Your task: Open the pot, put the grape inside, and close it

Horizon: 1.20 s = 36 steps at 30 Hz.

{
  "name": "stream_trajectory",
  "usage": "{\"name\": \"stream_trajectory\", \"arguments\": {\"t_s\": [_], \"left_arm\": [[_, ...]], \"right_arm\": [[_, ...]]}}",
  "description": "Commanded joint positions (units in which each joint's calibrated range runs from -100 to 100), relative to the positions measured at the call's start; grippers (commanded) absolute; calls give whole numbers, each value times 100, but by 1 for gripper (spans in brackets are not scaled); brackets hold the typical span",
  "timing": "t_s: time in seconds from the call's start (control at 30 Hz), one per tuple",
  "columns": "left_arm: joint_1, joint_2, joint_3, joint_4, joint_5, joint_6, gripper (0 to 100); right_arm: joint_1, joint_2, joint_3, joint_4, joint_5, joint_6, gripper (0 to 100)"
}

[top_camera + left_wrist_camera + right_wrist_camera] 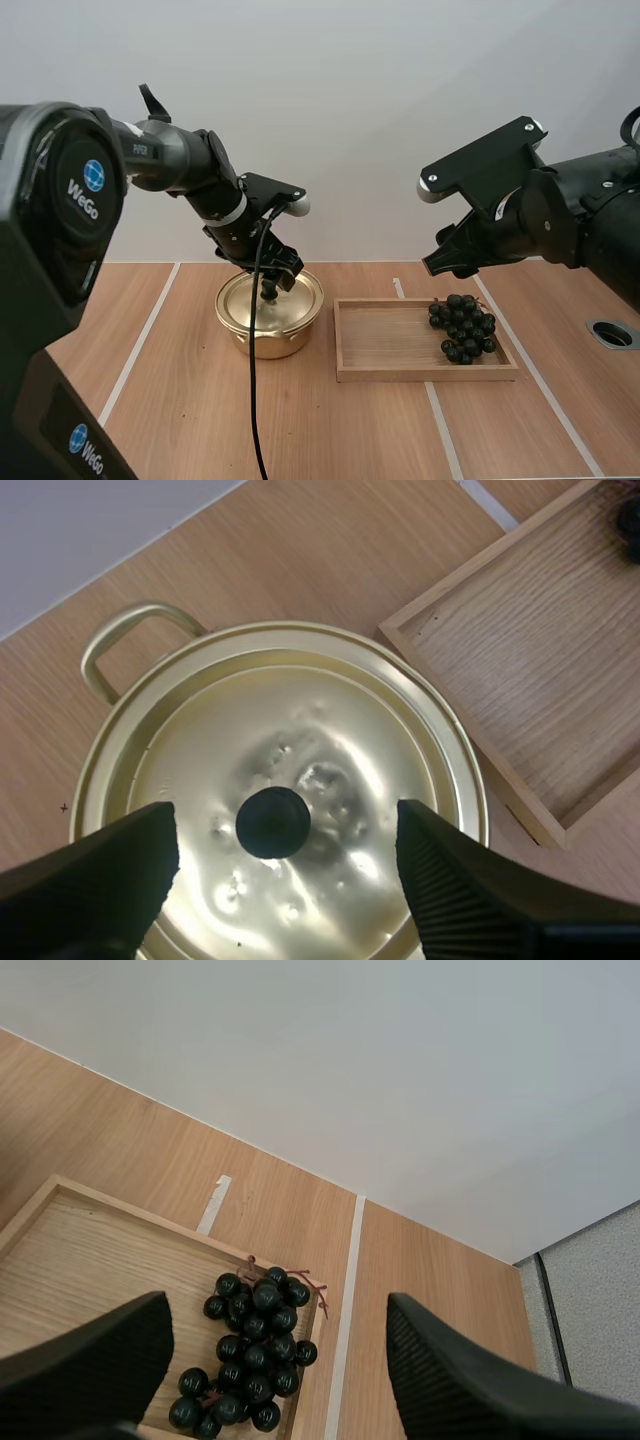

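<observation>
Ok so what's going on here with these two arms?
The left tool hangs open over the gold pot, lined up either side of the black knob on the lid, not yet closed on it. The lid is on the pot. The right tool hovers open above the grapes, which lie in the wooden tray beside the pot.

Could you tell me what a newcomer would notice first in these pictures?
Most likely the shiny gold pot, with its lid on, left of the wooden tray. The left gripper is open either side of the lid's black knob. Next comes the dark bunch of grapes at the tray's right end, with the right gripper open above it.
</observation>
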Motion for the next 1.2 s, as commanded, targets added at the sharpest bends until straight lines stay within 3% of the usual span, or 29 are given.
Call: {"name": "stream_trajectory", "arguments": {"t_s": [0.0,0.7,0.77,1.0,1.07,1.17], "left_arm": [[-27,104,-56,40,-114,-44,100],[-27,285,-56,75,-246,-43,100],[-27,285,-56,75,-246,-131,84],[-27,285,-56,155,-189,-238,12],[-27,285,-56,216,-132,-258,0],[-27,285,-56,227,-50,-258,0]], "right_arm": [[12,-19,-35,-32,-12,14,100],[12,-19,-35,-32,-12,14,100],[12,-19,-35,-32,-12,14,100],[12,-19,-35,-32,-12,14,100],[12,-19,-35,-32,-12,14,100],[12,-19,-35,-32,-12,14,100]]}}
